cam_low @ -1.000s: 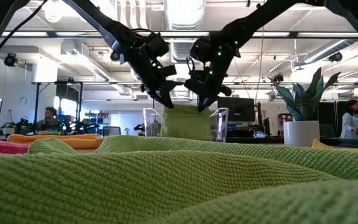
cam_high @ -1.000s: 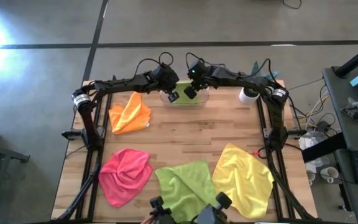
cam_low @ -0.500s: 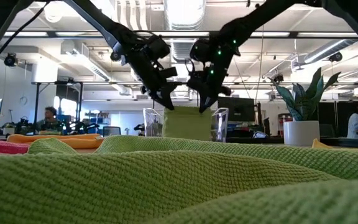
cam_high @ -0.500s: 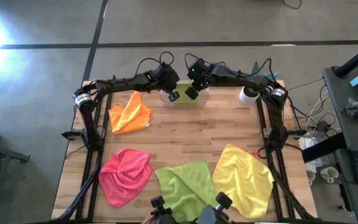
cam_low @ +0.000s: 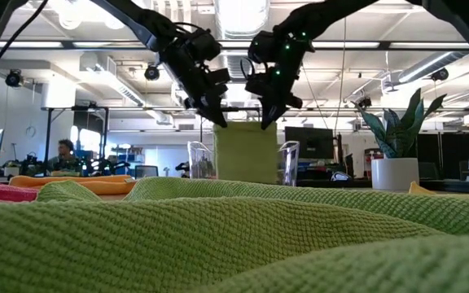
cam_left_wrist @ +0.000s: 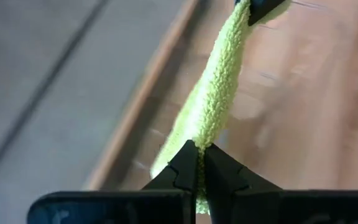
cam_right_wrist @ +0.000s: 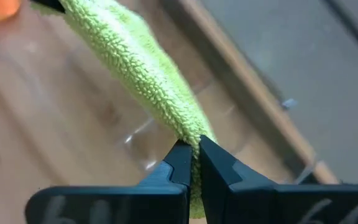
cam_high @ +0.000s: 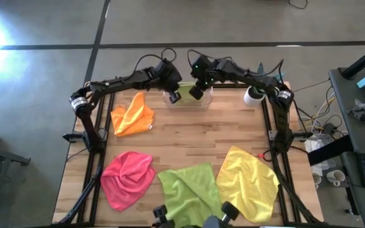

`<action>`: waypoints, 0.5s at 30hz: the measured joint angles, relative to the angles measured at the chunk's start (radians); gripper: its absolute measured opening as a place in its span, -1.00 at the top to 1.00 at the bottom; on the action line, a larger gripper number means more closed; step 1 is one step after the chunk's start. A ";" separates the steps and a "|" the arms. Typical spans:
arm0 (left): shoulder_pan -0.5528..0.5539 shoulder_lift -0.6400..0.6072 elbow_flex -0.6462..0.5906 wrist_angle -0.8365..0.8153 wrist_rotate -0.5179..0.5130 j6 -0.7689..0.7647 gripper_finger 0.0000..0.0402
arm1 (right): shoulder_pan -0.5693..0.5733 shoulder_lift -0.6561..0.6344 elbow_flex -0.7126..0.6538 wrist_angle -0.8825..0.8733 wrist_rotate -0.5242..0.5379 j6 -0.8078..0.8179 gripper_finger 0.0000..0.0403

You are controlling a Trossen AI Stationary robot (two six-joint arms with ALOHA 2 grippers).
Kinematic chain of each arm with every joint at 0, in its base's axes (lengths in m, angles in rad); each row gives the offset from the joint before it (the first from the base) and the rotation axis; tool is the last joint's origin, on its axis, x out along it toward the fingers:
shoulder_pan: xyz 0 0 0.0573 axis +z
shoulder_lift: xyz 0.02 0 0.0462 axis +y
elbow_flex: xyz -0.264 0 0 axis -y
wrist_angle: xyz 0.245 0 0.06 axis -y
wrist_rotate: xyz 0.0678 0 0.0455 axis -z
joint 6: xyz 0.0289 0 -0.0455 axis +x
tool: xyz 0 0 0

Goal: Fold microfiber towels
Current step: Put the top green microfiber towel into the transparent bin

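At about twelve o'clock on the pale wooden plank table (cam_high: 189,136), the left hand (cam_high: 174,96) and the right hand (cam_high: 195,93) each pinch an upper corner of a folded lime green microfiber towel (cam_low: 245,153), which hangs flat between them over a clear plastic bin (cam_low: 287,165); its lower edge seems to reach down inside the bin, though the low view does not settle that. Both wrist views show the fingers pressed together on the fuzzy green edge. A crumpled orange microfiber towel (cam_high: 132,115) lies at ten o'clock, a pink microfiber towel (cam_high: 127,178) at seven, a second lime green microfiber towel (cam_high: 187,185) at six, and a yellow microfiber towel (cam_high: 248,182) at five.
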 joint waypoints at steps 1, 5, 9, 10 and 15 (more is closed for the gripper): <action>-0.004 0.000 0.004 -0.023 0.028 -0.016 1.00 | 0.009 0.000 0.000 -0.017 -0.008 0.007 0.96; -0.027 0.000 0.010 -0.102 0.078 -0.045 1.00 | 0.052 -0.002 -0.001 -0.051 -0.012 0.022 0.96; -0.031 0.013 0.002 -0.060 0.068 -0.028 1.00 | 0.055 0.015 -0.002 -0.014 0.017 0.021 0.96; -0.029 0.027 0.000 -0.039 0.060 -0.018 1.00 | 0.044 0.028 -0.002 -0.014 0.025 0.021 0.96; -0.018 0.107 -0.004 0.008 0.005 0.017 1.00 | 0.016 0.107 -0.004 -0.015 0.021 0.032 0.96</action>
